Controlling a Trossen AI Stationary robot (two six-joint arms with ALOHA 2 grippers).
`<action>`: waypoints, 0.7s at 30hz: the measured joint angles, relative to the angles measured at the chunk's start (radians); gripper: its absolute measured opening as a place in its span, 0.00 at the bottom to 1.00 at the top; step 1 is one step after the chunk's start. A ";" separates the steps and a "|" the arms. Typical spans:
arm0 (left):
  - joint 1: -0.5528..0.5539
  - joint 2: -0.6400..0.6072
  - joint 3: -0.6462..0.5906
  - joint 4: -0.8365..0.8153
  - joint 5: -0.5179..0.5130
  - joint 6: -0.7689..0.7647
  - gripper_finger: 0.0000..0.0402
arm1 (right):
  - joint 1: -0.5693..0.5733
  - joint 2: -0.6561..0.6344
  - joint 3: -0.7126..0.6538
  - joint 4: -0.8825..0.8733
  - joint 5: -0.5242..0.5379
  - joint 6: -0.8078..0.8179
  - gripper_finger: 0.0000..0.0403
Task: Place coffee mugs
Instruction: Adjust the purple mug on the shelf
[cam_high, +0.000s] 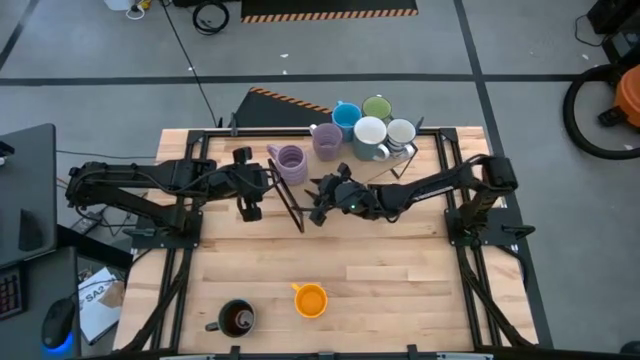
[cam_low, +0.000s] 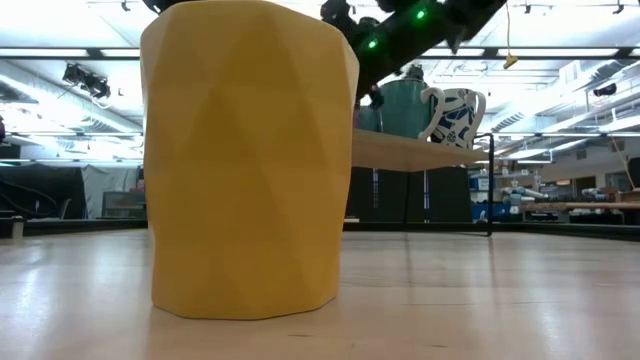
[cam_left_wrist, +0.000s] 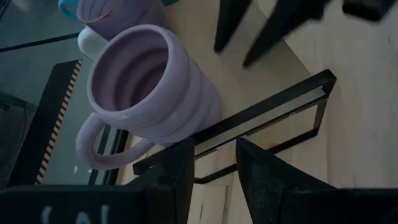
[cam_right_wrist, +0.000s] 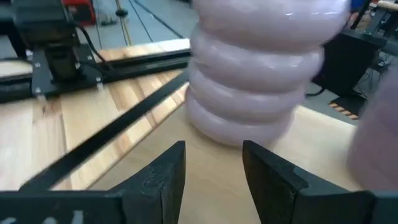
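Ribbed lavender mug (cam_high: 290, 159) stands upright on the raised shelf (cam_high: 420, 150) at the surface's back, beside a black frame (cam_high: 288, 200). Left hand (cam_high: 247, 186) and right hand (cam_high: 322, 195) flank it, each part open, empty. Judged: rigid, glazed, slippery, chip-prone; grip wall or handle. Obstacles: frame bars; second lavender mug (cam_high: 327, 139), blue mug (cam_high: 346, 116) close. Orange mug (cam_high: 311, 299), dark mug (cam_high: 237, 319) well apart.

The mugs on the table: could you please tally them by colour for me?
Lavender mugs: 2, the second beside the blue one
Blue mug: 1
Green mug: 1
Teal mug with white inside: 1
Pale grey-white mug: 1
Orange mug: 1
Dark mug: 1
Total: 8
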 joint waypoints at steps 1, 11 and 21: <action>0.000 0.000 0.000 -0.001 0.000 0.000 0.31 | 0.004 -0.020 0.000 -0.045 0.014 0.008 0.41; -0.003 0.000 0.000 -0.069 0.000 -0.038 0.31 | 0.018 -0.195 -0.026 -0.374 0.165 0.056 0.41; -0.003 0.000 0.000 -0.075 0.000 -0.052 0.31 | -0.029 -0.209 -0.177 -0.139 0.154 -0.043 0.45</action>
